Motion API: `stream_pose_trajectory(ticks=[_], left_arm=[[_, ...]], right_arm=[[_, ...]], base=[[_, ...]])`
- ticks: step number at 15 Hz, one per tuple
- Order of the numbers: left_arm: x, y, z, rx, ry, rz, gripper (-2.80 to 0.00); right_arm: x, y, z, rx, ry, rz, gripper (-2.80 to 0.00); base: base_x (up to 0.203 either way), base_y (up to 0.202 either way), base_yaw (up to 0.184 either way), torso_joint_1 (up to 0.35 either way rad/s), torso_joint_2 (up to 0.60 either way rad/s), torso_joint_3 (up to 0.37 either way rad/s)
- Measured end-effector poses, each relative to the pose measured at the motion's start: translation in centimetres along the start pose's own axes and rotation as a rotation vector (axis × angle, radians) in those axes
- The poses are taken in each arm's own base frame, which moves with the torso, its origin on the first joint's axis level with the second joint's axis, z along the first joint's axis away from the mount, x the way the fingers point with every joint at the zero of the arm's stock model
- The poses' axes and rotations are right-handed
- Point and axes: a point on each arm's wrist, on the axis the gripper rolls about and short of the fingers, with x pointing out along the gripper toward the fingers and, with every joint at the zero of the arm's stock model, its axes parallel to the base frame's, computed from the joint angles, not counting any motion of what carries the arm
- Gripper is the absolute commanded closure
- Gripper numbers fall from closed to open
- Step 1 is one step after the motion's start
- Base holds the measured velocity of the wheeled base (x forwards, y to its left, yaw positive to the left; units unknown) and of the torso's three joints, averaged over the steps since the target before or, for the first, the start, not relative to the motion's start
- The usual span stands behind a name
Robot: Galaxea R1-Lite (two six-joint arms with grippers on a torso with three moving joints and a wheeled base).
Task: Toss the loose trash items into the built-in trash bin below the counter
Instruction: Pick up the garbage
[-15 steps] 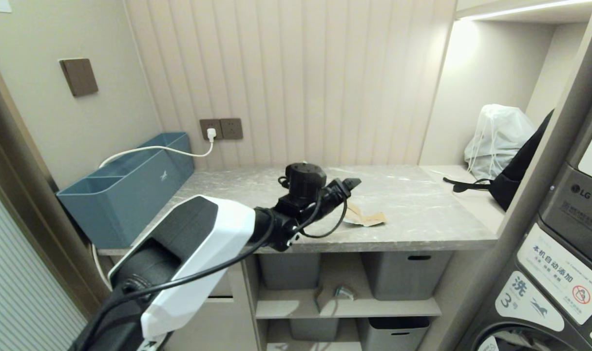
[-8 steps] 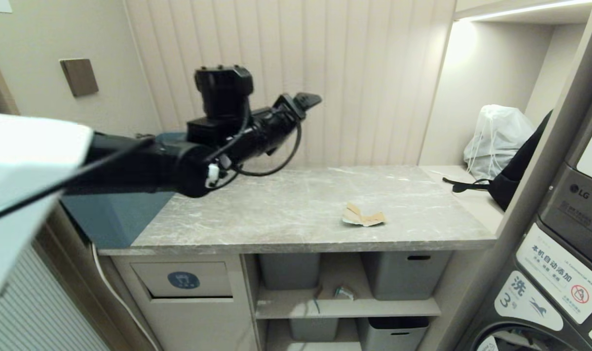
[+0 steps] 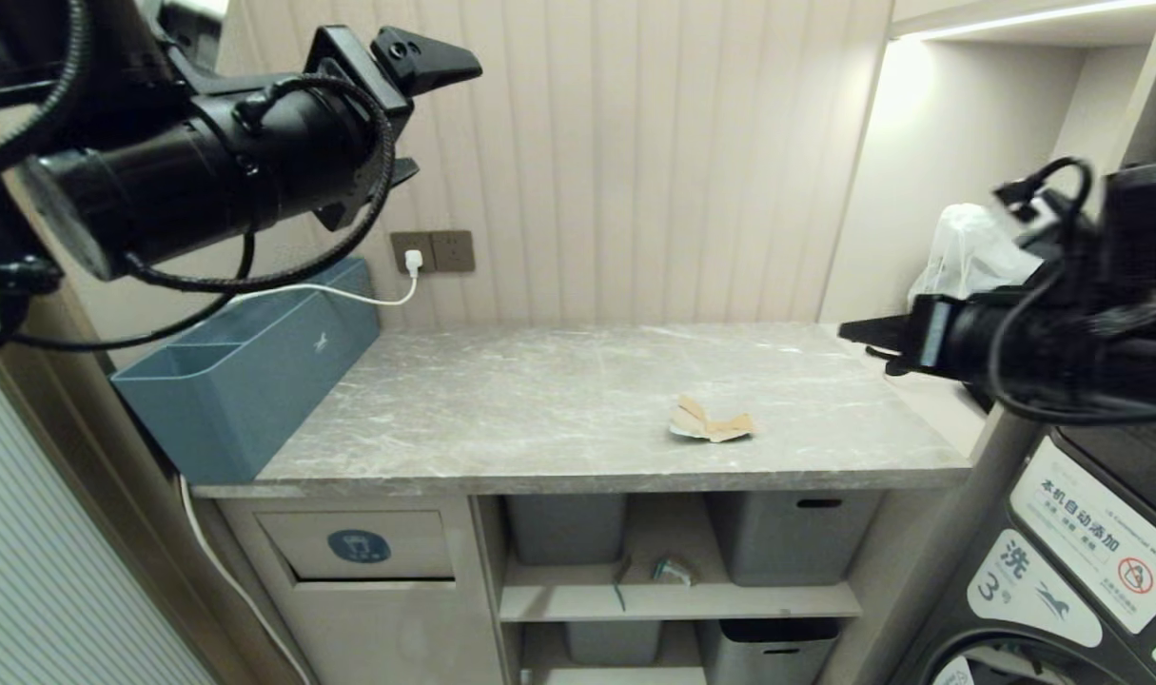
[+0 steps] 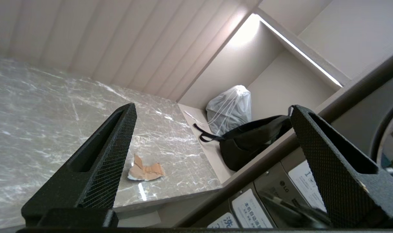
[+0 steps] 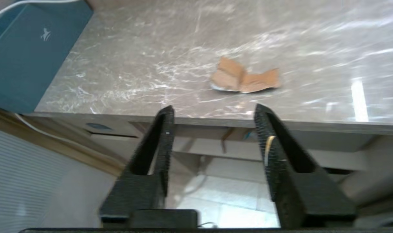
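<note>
pale ribbed wall panelling is backing the long grey marble-look counter (image 3: 578,400). lying on the slab near its front edge, right of centre, is one torn brown cardboard scrap (image 3: 710,420), creased and untouched. under the counter's left end, the beige built-in trash bin flap with the round blue sticker (image 3: 357,546) is sitting closed. a small teal-and-white wrapper (image 3: 671,570) is resting on the open shelf below, between two grey tubs (image 3: 792,533). a long teal-blue box (image 3: 244,366) is standing at the counter's left side.

the left gripper (image 4: 212,155) is hanging high over the left end, jaws spread wide, holding nothing. the right gripper (image 5: 214,111) is hovering off the counter's right front, jaws partly apart, empty, the scrap showing beyond its tips. a white drawstring bag (image 3: 968,257) is sitting in the lit alcove.
</note>
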Motion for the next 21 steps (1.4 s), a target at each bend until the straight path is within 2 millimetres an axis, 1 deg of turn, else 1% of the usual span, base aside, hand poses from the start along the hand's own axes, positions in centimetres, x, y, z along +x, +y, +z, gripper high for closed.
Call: stream_pose_trajectory(ticks=[1,2,4,6,8,12,14,16,18,21], left_arm=[[-0.6,-0.3,0.3,0.018,-0.014,0.000,-2.80],[-1.2,-0.6,0.7,0.024,-0.029,0.002,-2.80],[-2.2,-0.8,1.0,0.024,-0.029,0.011,-2.80],[-2.9,-0.8,1.0,0.024,-0.023,0.016,-2.80],[-3.3,-0.8,1.0,0.023,-0.020,0.016,-2.80],[-3.4,-0.8,1.0,0.023,-0.024,0.024,-2.80],[-3.4,-0.8,1.0,0.023,-0.031,0.032,-2.80],[-3.4,-0.8,1.0,0.023,-0.030,0.033,-2.80],[-3.3,-0.8,0.9,0.022,-0.027,0.035,-2.80],[-3.2,-0.6,0.8,0.021,-0.033,0.052,-2.80]], right_arm=[[2.5,0.1,-0.9,0.060,0.035,-0.004,-2.80],[4.7,0.2,-1.8,0.143,0.071,-0.005,-2.80],[7.9,0.0,-3.4,0.310,0.159,0.017,-2.80],[10.4,-0.4,-3.7,0.454,0.195,0.021,-2.80],[12.7,-1.7,-3.2,0.566,0.186,0.003,-2.80],[16.5,-5.9,-3.2,0.627,0.186,-0.047,-2.80],[18.2,-8.1,-3.7,0.633,0.196,-0.070,-2.80],[19.4,-10.1,-4.6,0.599,0.223,-0.080,-2.80],[20.5,-11.2,-5.1,0.587,0.233,-0.083,-2.80],[22.2,-11.9,-5.4,0.586,0.232,-0.076,-2.80]], base=[[0.000,0.000,0.000,0.000,0.00,0.000],[0.000,0.000,0.000,0.000,0.00,0.000],[0.000,0.000,0.000,0.000,0.00,0.000],[0.000,0.000,0.000,0.000,0.00,0.000],[0.000,0.000,0.000,0.000,0.00,0.000],[0.000,0.000,0.000,0.000,0.00,0.000],[0.000,0.000,0.000,0.000,0.00,0.000],[0.000,0.000,0.000,0.000,0.00,0.000],[0.000,0.000,0.000,0.000,0.00,0.000],[0.000,0.000,0.000,0.000,0.00,0.000]])
